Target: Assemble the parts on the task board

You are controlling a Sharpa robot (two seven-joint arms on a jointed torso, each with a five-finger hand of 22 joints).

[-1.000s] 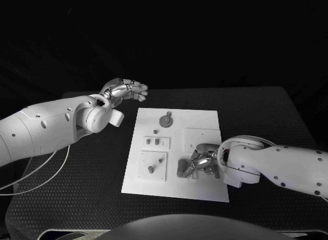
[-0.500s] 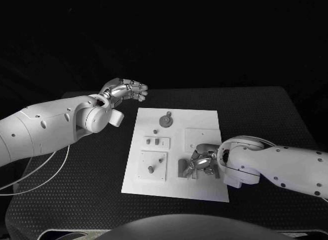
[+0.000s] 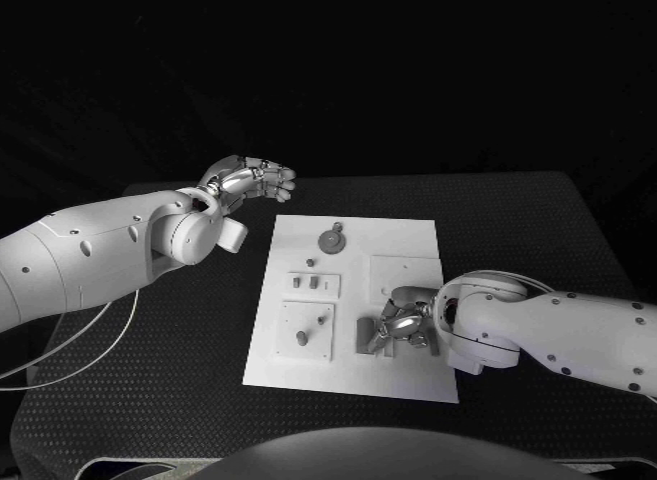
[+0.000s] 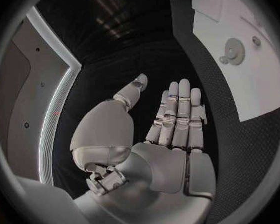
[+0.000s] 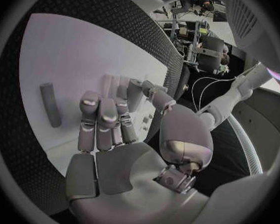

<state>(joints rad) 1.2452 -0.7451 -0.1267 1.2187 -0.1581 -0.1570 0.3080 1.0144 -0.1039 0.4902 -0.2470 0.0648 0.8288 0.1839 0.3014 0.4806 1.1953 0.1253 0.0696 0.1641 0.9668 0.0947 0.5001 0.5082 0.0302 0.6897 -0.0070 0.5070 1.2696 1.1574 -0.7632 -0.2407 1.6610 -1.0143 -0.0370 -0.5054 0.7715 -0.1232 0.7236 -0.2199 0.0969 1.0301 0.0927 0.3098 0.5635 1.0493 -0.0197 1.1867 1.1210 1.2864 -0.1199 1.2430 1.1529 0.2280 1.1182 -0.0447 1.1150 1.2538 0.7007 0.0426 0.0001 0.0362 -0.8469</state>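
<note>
The white task board (image 3: 408, 240) lies mid-table. My right hand (image 3: 402, 325) is above its front right part, fingers curled. In the right wrist view (image 5: 109, 129) the thumb is apart from the nearest finger, and I cannot tell if a part is pinched there. A grey bar-shaped part (image 3: 367, 337) lies flat beside the fingers, apart from them (image 5: 51, 111). My left hand (image 3: 249, 181) hangs above the table past the board's far left corner, fingers straight, holding nothing (image 4: 171, 134). A round disc part (image 3: 331, 240) sits near the board's far edge (image 4: 232, 50).
Small pegs (image 3: 312, 264) stand in the board's left middle. A raised square plate (image 3: 322, 320) with a peg (image 3: 302, 339) is at the front left. A cable (image 3: 69, 350) loops under my left arm. The black table (image 3: 530, 230) extends to the right.
</note>
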